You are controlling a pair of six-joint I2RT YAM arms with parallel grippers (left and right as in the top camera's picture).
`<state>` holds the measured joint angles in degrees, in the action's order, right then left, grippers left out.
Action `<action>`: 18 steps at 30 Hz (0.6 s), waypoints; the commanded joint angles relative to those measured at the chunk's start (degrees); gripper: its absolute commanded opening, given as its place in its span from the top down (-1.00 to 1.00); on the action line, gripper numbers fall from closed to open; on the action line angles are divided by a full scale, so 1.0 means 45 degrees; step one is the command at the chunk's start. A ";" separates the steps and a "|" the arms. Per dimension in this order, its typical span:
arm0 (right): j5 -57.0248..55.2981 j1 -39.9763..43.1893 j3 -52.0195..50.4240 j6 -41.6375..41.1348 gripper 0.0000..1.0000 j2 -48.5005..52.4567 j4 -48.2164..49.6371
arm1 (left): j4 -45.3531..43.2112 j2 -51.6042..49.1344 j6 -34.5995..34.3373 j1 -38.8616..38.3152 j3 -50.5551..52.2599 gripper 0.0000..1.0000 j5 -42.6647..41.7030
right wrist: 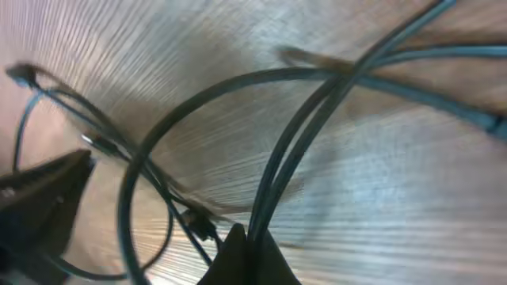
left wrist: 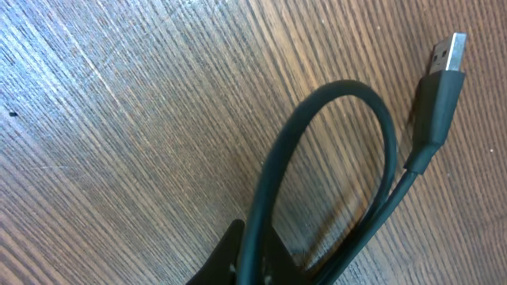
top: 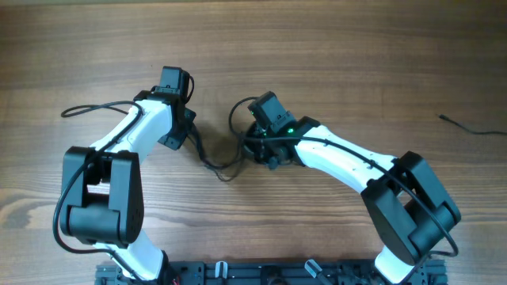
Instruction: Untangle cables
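**Both claws pinch the cable bundle on the counter**

The cables (top: 220, 162) lie as a small black bundle on the wooden counter (top: 356, 47), and this bundle is the landmark for all places below. In the overhead view the left arm (top: 127, 134) reaches it from the left side and the right arm (top: 348, 162) from the right side. The bundle therefore sits between the two wrists, with thin strands curving out below them.

The left claw (left wrist: 242, 265) is pressed together on one cord of the bundle. In the left wrist view this cord rises out of the claw, makes a narrow loop (left wrist: 341, 87) over the wood and comes back beside itself. Its USB plug (left wrist: 445, 57), with a silver metal end, shows just beside the loop.

The right claw (right wrist: 242, 257) is also pressed together, and it pinches two strands (right wrist: 301, 150) that run side by side away from it. Other strands cross them further on, and one wide curve sweeps round to the left of the grip. A small connector (right wrist: 200, 226) lies near the claw on that same side. This view is blurred, so I cannot tell which strand belongs to which cord.

One more thin black cord (top: 467, 125) lies alone, well apart from the bundle, near the right edge of the counter.
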<state>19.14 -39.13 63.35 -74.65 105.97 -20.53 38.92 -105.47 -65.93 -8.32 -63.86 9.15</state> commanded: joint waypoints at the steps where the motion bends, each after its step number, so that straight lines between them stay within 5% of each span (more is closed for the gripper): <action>1: -0.0364 0.1379 -0.0044 0.4498 0.92 -0.0384 -0.1268 | 0.0160 -0.0151 0.0442 -0.0049 0.0019 0.83 0.0219; 8: -0.1462 0.5100 -0.0044 1.1094 0.91 -0.7300 -0.3920 | 0.0199 -0.0151 0.0937 -0.0049 0.0019 0.92 0.0767; 11: -0.4313 0.6669 -0.0044 1.1278 0.91 -0.9811 -0.4371 | 0.0515 -0.0151 0.0933 -0.0044 0.0024 0.92 0.1438; 16: -0.4925 0.9049 -0.0044 1.3328 0.91 -1.0812 -0.3215 | 0.0641 -0.0151 0.0933 -0.0049 0.0024 0.92 0.1598; 18: -0.4920 0.9636 -0.0044 1.3634 0.91 -1.0185 -0.2195 | 0.0646 -0.0151 0.0933 -0.0049 0.0024 0.67 0.1598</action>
<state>-1.21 1.56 63.13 -18.35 57.30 -34.20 41.69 -105.49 -62.06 -8.32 -63.86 14.61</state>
